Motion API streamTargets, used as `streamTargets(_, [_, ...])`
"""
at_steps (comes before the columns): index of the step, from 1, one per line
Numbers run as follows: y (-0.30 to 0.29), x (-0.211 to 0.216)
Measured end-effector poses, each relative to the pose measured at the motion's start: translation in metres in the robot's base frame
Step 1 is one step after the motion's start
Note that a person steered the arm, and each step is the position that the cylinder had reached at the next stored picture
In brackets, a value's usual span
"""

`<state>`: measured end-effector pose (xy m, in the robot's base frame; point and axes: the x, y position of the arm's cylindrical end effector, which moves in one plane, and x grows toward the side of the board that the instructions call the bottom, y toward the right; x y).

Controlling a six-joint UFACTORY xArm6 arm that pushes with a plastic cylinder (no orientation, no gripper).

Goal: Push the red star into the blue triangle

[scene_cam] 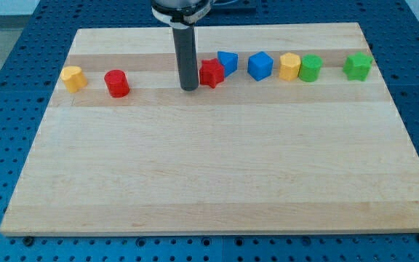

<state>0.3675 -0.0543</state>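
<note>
Near the board's [217,182] top edge, a little left of its middle, we see the red star [212,73] touching the blue triangle [228,62] at its upper right. We have no fingers to be apart or together, only my tip [189,88], which rests against the star's left side. Along the same edge lie a yellow block [73,78] and red cylinder [116,84] toward the left corner, and a blue cube [260,65], yellow block [289,66], green cylinder [310,68] and green star [358,66] toward the right corner.

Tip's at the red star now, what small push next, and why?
Probably a short nudge toward the view's right and slightly up: my tip sits against the red star's left side, and the blue triangle already looks to touch its upper right.
</note>
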Motion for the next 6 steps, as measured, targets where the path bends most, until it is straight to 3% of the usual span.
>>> streamTargets(3, [0.019, 0.005])
streamTargets(6, [0.043, -0.045])
